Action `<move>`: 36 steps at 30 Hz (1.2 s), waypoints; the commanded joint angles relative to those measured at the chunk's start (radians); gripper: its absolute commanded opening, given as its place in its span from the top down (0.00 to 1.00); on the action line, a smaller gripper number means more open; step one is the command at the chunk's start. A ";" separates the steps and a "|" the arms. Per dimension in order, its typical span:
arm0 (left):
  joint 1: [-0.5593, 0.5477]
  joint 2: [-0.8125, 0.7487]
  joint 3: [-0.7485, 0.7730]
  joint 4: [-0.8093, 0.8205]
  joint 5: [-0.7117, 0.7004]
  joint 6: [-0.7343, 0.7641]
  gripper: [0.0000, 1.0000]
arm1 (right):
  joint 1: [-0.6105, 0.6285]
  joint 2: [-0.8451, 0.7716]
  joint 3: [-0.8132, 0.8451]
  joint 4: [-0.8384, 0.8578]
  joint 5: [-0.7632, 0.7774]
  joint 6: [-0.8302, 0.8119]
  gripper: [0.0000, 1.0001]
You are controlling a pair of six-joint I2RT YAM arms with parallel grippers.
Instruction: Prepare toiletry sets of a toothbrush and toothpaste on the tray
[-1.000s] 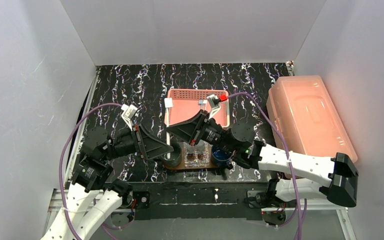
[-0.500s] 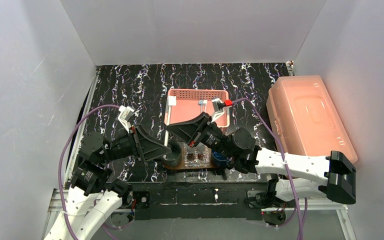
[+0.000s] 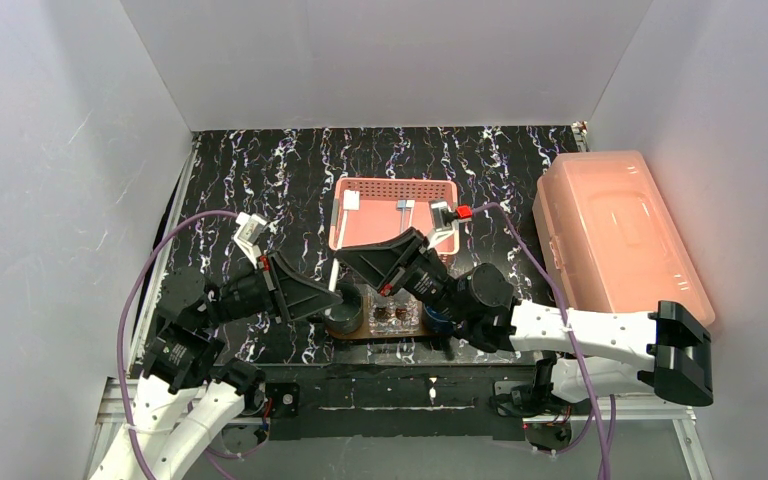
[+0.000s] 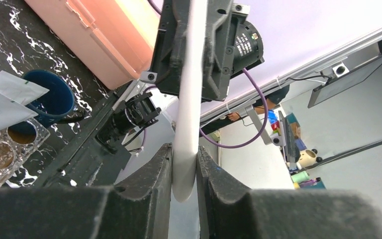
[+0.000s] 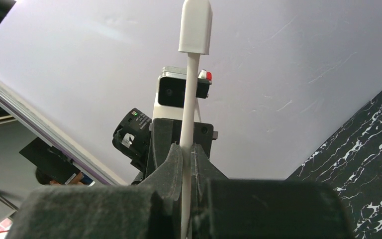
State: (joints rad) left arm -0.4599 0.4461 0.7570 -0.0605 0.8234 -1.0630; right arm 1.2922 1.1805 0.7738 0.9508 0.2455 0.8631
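Observation:
A white toothbrush (image 5: 187,119) with a capped head (image 5: 195,27) is held at both ends. My right gripper (image 5: 186,159) is shut on its thin shaft. My left gripper (image 4: 184,172) is shut on the rounded handle end (image 4: 185,149). In the top view both grippers, left (image 3: 345,296) and right (image 3: 338,258), meet just above the left end of the dark wooden tray (image 3: 415,335). The tray carries a grey cup (image 3: 345,318), a clear holder (image 3: 390,318) and a blue cup (image 3: 440,318). Flat white packets (image 4: 2,99) lean by the blue cup (image 4: 49,99); I cannot tell if they are toothpaste.
A pink perforated basket (image 3: 440,190) with small white items sits behind the tray. A large translucent pink lidded box (image 3: 615,235) stands at the right. White walls enclose the black marbled table (image 3: 260,170).
My left gripper has shut on the toothbrush's handle end. The right arm has shifted slightly, still gripping the shaft.

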 commanded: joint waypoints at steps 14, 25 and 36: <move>0.006 -0.021 -0.014 -0.016 0.023 0.024 1.00 | 0.016 -0.089 -0.028 -0.081 0.055 -0.080 0.57; 0.006 -0.031 0.011 -0.157 0.039 0.132 1.00 | 0.015 -0.231 0.045 -0.493 0.074 -0.227 0.38; 0.005 -0.034 0.091 -0.396 0.103 0.318 1.00 | -0.024 -0.271 0.239 -0.910 0.008 -0.381 0.32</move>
State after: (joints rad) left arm -0.4595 0.4187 0.7990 -0.3687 0.8524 -0.8352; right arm 1.2881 0.9298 0.9226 0.1959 0.2859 0.5655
